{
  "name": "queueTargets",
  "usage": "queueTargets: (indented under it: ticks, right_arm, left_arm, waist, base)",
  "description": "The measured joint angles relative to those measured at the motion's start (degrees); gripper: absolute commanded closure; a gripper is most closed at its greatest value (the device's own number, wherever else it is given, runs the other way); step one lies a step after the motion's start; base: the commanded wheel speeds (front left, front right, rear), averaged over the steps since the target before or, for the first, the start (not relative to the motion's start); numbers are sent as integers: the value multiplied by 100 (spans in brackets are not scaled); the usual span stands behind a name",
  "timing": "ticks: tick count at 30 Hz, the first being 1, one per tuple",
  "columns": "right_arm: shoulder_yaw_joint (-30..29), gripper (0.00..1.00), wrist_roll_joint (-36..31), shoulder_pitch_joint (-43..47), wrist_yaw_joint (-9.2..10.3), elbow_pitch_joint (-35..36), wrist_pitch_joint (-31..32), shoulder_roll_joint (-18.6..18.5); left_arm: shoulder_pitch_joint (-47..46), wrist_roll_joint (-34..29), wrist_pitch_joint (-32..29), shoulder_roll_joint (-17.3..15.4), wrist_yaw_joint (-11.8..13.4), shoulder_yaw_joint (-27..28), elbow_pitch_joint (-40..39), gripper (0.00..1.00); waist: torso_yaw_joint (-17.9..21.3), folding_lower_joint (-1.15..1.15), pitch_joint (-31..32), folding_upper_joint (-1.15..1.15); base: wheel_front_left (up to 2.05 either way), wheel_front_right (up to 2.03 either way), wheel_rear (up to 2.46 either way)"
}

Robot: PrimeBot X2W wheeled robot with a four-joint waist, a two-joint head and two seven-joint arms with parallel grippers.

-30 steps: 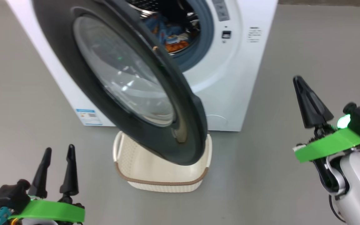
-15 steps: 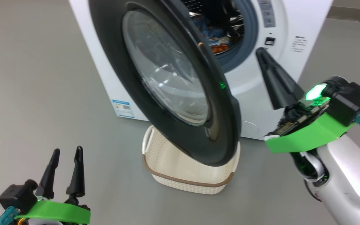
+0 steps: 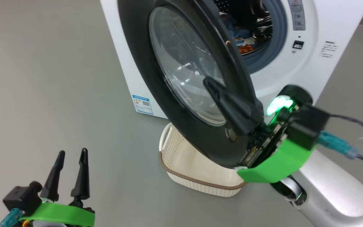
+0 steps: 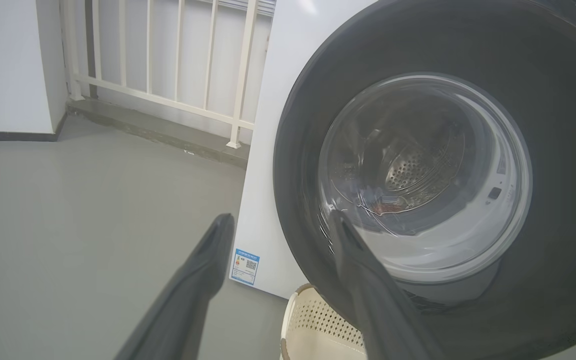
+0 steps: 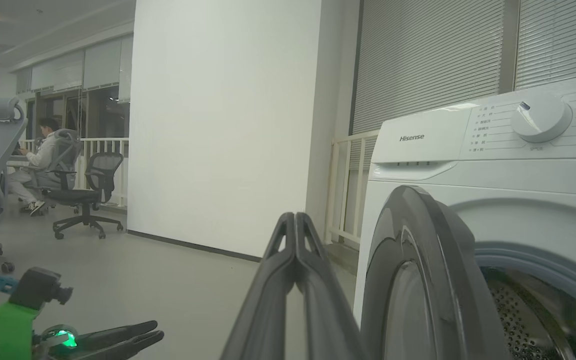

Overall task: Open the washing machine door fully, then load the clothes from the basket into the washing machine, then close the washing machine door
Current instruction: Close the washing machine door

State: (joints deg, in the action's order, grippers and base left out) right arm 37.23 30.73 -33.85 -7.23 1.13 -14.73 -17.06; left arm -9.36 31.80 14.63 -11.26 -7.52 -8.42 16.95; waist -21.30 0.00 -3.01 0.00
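Two grippers show in the head view. The right gripper (image 3: 211,84) has its two long fingers pressed flat together with nothing between them. They point up and to the left across the outer face of the washing machine door (image 3: 200,138), overlapping the lower edge of its glass window. Whether they touch the door cannot be told. In the right wrist view the closed fingers (image 5: 295,220) stand just left of the door's free edge (image 5: 418,240), which is seen nearly edge-on.

The door hangs partly open from the washing machine (image 3: 282,75). The clothes (image 3: 238,41) lie inside the drum, beyond the door and above the right gripper. The basket (image 3: 194,180) sits on the grey floor (image 3: 58,78) under the door's lower rim, just left of the right wrist.

The left gripper (image 3: 72,152) hovers low at the left, fingers spread and holding nothing, well apart from the door.
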Motion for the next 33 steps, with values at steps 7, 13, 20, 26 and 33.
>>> queueTargets:
  ticks: [7, 13, 20, 26, 33]
  right_arm:
    - [483, 100, 149, 66, 0, -892, 0, -197]
    - [712, 100, 311, 67, 0, -1544, 1, -258]
    - [962, 100, 576, 65, 0, -2140, 1, -256]
    - [1025, 100, 773, 63, 0, -2501, 1, -246]
    - [1031, 100, 773, 53, -1, -2620, 1, -215]
  left_arm:
    - [-1, 59, 0, 35, 0, -7, 12, 0]
    - [-2, 59, 0, 136, 1, 2, 11, 0]
    - [-7, 60, 0, 212, 0, 8, 10, 0]
    - [-12, 92, 0, 236, 0, 8, 10, 0]
    - [-33, 92, 0, 233, 0, 9, 10, 0]
  waist:
    - [-143, 0, -48, 0]
    - [-175, 0, -145, 0]
    - [-168, 0, -268, 0]
    - [-152, 0, -320, 0]
    - [-121, 0, -322, 0]
  base:
    - [0, 0, 0]
    - [0, 0, 0]
    - [0, 0, 0]
    - [0, 0, 0]
    - [0, 0, 0]
